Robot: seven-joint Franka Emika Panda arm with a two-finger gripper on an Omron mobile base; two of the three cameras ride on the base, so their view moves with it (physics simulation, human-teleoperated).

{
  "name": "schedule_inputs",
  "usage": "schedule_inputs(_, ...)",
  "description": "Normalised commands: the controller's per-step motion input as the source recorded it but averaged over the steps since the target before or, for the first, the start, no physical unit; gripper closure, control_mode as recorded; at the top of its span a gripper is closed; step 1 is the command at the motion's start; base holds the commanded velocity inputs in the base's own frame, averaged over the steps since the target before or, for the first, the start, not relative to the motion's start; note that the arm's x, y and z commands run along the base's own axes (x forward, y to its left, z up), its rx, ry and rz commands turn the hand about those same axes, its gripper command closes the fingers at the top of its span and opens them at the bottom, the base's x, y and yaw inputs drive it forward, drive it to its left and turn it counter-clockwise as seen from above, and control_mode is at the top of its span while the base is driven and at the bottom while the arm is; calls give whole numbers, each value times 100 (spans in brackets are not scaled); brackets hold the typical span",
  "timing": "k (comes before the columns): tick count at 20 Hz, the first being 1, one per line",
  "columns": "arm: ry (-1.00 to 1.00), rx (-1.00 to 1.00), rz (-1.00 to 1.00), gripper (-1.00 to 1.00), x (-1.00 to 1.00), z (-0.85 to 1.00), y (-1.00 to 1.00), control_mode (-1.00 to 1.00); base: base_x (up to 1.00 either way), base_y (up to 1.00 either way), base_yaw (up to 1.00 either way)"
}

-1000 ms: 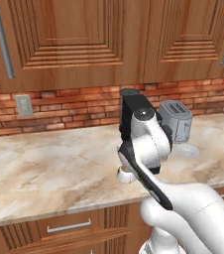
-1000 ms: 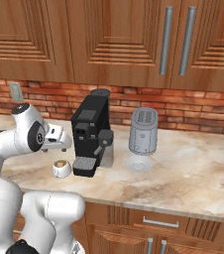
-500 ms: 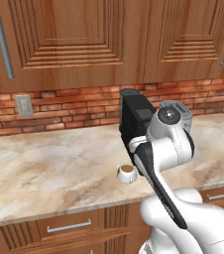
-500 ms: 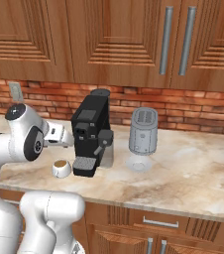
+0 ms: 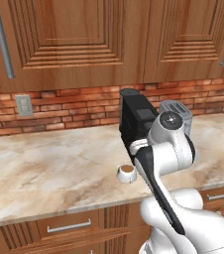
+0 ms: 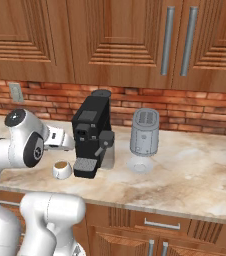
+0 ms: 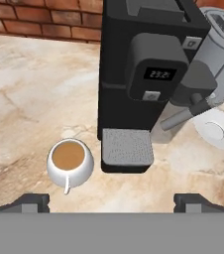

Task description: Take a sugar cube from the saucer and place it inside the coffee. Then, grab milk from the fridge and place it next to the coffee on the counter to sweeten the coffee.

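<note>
Gripper [image 7: 112, 201]: jaws wide apart, nothing between them. Fingertips [image 7: 32, 202] sit at far left and far right of hand view bottom, w/ counter [image 7: 29, 89] bare between them. Gripper hangs above counter, looking down at coffee [image 7: 69, 159] and coffee machine [image 7: 146, 74].

Coffee: white cup, brown liquid inside, upright on counter, handle pointing toward gripper in hand view. Stands just beside machine's drip tray [image 7: 127, 148], apart from it. In left base view coffee [image 5: 127, 173] is near counter front edge, just left of arm [image 5: 168, 149]; in right base view it [image 6: 61, 169] sits left of machine [image 6: 91, 132].

Saucer [image 7: 217, 129]: white, flat, on counter on far side of machine from coffee, in front of toaster [image 7: 223, 42]. In right base view saucer [image 6: 140, 165] lies just at toaster [image 6: 145, 132] foot. Sugar cube too small to tell.

Machine: black, display on front, steam wand at side, back toward brick wall [image 6: 185, 107].

Surrounds: wood cabinets [image 5: 79, 39] w/ silver handles above counter; wall outlet [image 5: 23, 105] on brick at left; drawers [image 6: 160, 227] below slab.
</note>
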Motion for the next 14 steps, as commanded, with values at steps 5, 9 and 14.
schedule_inputs(5, 0, 0, 0, -100, -21, 0, 0, -100, 0, 0, 0)
schedule_inputs(9, 0, 0, 0, -100, -8, 0, 0, 100, -30, 0, 6)
schedule_inputs(14, 0, 0, 0, -100, 0, 0, 0, 100, -51, 0, 22)
